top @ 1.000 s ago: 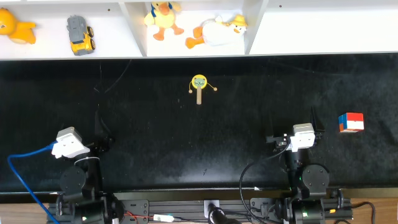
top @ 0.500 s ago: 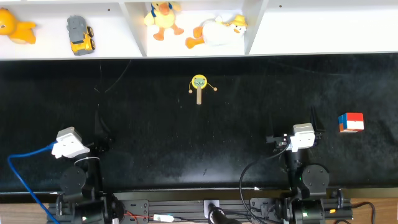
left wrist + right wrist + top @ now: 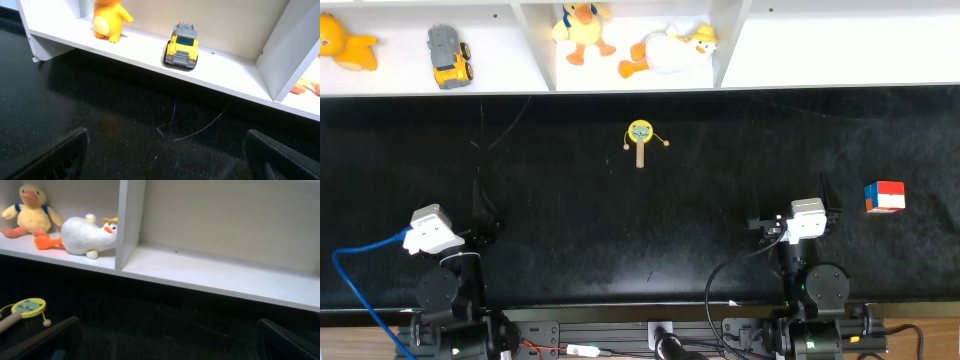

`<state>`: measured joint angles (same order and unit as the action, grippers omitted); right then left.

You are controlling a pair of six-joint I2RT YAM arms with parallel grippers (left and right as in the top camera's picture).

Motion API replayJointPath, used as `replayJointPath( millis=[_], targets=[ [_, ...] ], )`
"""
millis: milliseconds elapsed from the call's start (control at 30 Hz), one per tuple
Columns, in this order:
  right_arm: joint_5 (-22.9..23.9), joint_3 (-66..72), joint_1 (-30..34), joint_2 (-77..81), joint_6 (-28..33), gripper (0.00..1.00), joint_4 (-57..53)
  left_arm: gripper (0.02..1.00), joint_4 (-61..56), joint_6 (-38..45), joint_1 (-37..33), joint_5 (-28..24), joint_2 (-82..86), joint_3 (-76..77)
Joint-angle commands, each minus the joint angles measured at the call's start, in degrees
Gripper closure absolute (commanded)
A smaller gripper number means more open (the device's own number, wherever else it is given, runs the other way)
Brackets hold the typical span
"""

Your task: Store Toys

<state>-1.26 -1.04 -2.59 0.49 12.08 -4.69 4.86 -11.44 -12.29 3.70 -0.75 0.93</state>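
A small yellow-green rattle drum (image 3: pixel 640 140) on a wooden stick lies on the black table (image 3: pixel 620 230) near the shelf; it also appears as the rattle drum (image 3: pixel 25 309) in the right wrist view. A red, white and blue cube (image 3: pixel 885 196) sits at the table's right side. My left gripper (image 3: pixel 165 152) is open and well above the table, facing the shelf's left bay. My right gripper (image 3: pixel 165 340) is open too, facing the divider between the middle and right bays. Both arms stand near the table's front edge, far from either toy.
The white shelf (image 3: pixel 820 60) runs along the back. Its left bay holds an orange duck (image 3: pixel 109 19) and a yellow truck (image 3: pixel 182 46). The middle bay holds a yellow duck plush (image 3: pixel 30 210) and a white duck plush (image 3: pixel 92 236). A blue cable (image 3: pixel 360 255) trails by the left arm.
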Motion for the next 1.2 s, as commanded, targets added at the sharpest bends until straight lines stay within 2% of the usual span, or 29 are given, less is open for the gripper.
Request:
replayJointPath(
  millis=[33, 100, 167, 267, 400, 500, 567, 900, 1000, 1133, 1200],
  targets=[
    [-0.4, 0.7, 0.3, -0.2, 0.2, 0.005, 0.3, 0.02, -0.3, 1.3, 0.4, -0.4, 0.6, -0.5],
    [-0.7, 0.7, 0.3, -0.2, -0.6, 0.005, 0.3, 0.023, -0.3, 1.3, 0.4, -0.4, 0.6, -0.5],
    [-1.0, 0.7, 0.3, -0.2, -5.3, 0.007, 0.3, 0.02, -0.3, 1.3, 0.4, -0.4, 0.6, -0.5],
    [-1.4, 0.7, 0.3, -0.2, -16.8, 0.007, 0.3, 0.02, -0.3, 1.3, 0.4, -0.4, 0.6, -0.5],
    [-1.9, 0.7, 0.3, -0.2, -38.0, 0.005, 0.3, 0.02, -0.3, 1.3, 0.4, -0.4, 0.6, -0.5],
    [-1.9, 0.7, 0.3, -0.2, -46.3, 0.003, 0.3, 0.02, -0.3, 1.3, 0.4, -0.4, 0.6, -0.4],
    [-1.9, 0.7, 0.3, -0.2, -48.5, 0.005, 0.3, 0.02, -0.3, 1.3, 0.4, -0.4, 0.6, -0.4],
    [-5.3, 0.7, 0.3, -0.2, -50.7, 0.007, 0.9, 0.02, -0.3, 1.3, 0.4, -0.4, 0.6, -0.5],
    [-9.2, 0.7, 0.3, -0.2, -50.6, 0.005, 1.1, 0.02, -0.3, 1.3, 0.4, -0.4, 0.6, -0.5],
    [-19.1, 0.4, 0.3, -0.1, -50.5, 0.001, 1.5, 0.02, -0.3, 1.3, 0.4, -0.4, 0.6, -0.5],
    [-22.4, -0.5, 0.3, 0.3, -50.5, 0.003, 1.2, 0.02, -0.3, 1.3, 0.4, -0.4, 0.6, -0.4]
  ],
)
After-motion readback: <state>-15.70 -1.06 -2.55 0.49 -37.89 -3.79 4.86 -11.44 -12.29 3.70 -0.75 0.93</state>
